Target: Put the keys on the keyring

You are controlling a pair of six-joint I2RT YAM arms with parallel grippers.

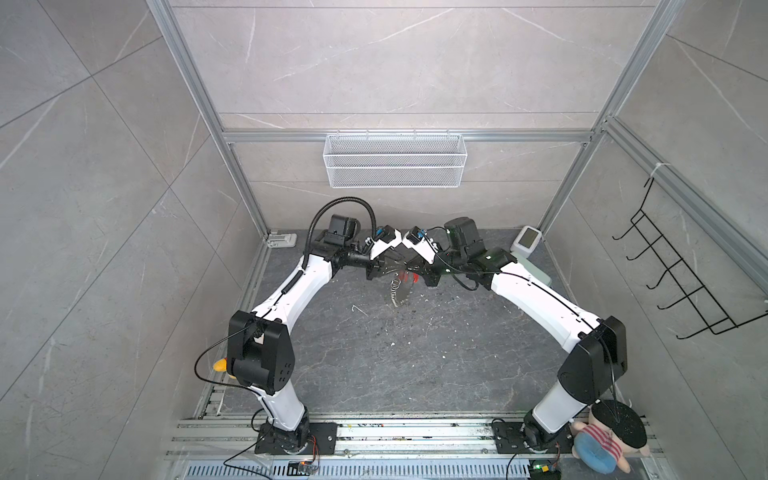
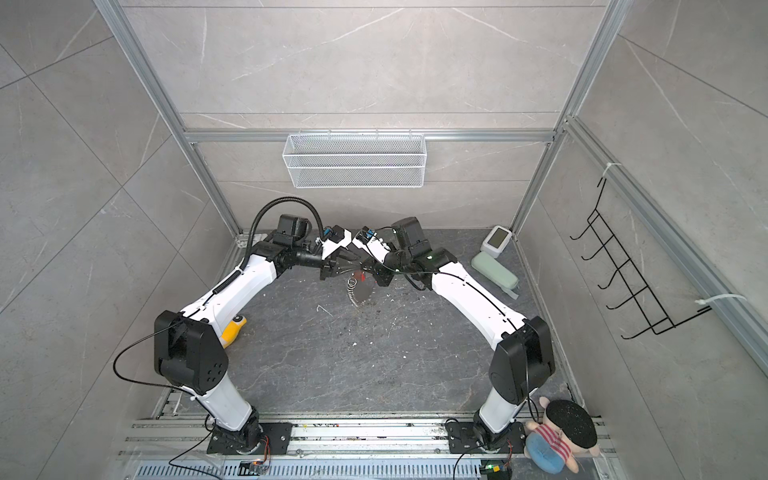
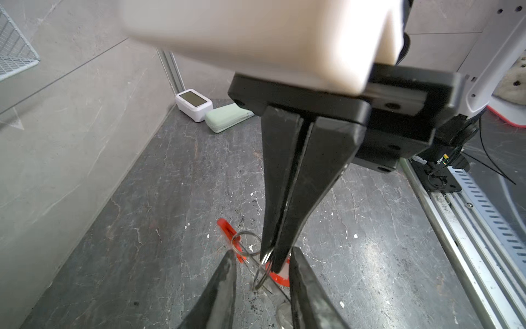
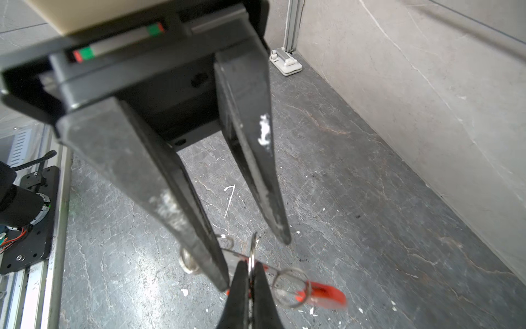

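Although it is partly hidden by the left arm (image 2: 232,282), a yellow object (image 2: 235,328) is seen lying on the tabletop (image 1: 374,365) at the left edge. A small pale grey fitting (image 1: 282,240) is seen in the rear left corner.

Further in, the left end effector (image 3: 262,252) is held above the rear middle of the tabletop with its jaws spread. Nothing is gripped between them, and in the left wrist view the tips of the other end effector are framed by the gap.

Between the two arms the keyring (image 1: 398,296) is found, its grey band and silver loops drooping below the jaws. Whether its lower end touches the tabletop cannot be told. It is held by the right end effector (image 4: 250,265), whose jaws are pressed together on one silver loop (image 4: 252,246) of the keyring.

Blurred red plastic (image 4: 324,294) is seen just beside that pinch. Whether it is the tag of the keys or the keyring's red strip cannot be told, and the keys cannot be made out separately.

To the right, a white device with a screen (image 1: 528,239) and a pale green case (image 2: 494,270) are set near the rear right corner. A plush toy (image 1: 602,444) is propped by the base of the right arm (image 1: 540,303).
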